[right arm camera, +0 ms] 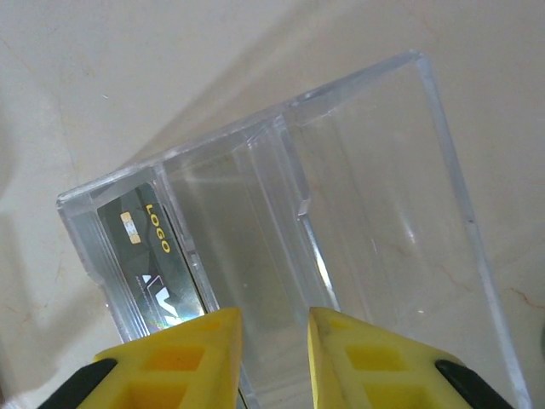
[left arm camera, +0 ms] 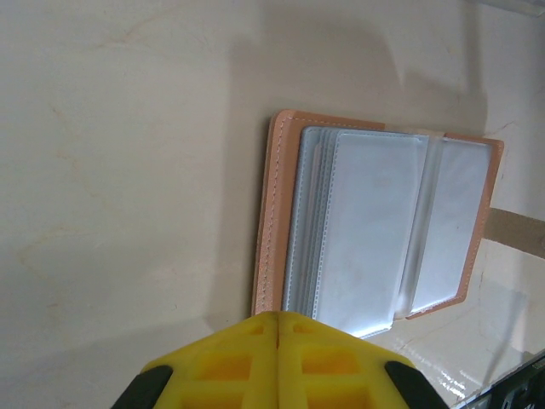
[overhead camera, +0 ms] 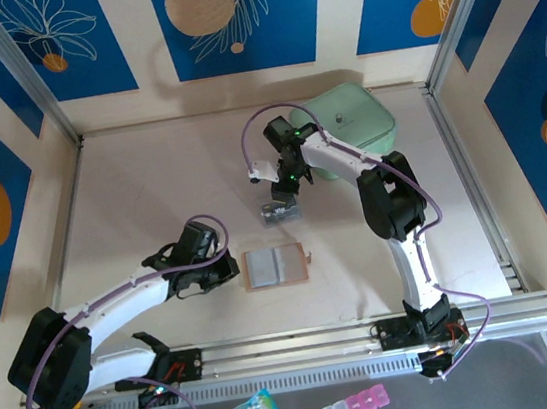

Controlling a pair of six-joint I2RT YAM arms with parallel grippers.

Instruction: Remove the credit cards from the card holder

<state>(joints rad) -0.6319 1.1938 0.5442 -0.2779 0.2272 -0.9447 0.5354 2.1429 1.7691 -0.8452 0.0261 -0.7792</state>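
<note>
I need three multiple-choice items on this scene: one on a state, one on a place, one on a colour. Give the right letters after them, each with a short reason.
1. The card holder is
A. spread open
B. snapped shut
C. standing on its edge

2. The dark card is
A. in the card holder
B. in the clear box
C. under the card holder

3. The fingers of the right gripper are
A. yellow
B. red
C. white

Answers:
1 A: both halves lie flat with the inner pockets facing up.
2 B: the card stands in a slot at one end of the box.
3 A: both fingers are yellow in the right wrist view.
</note>
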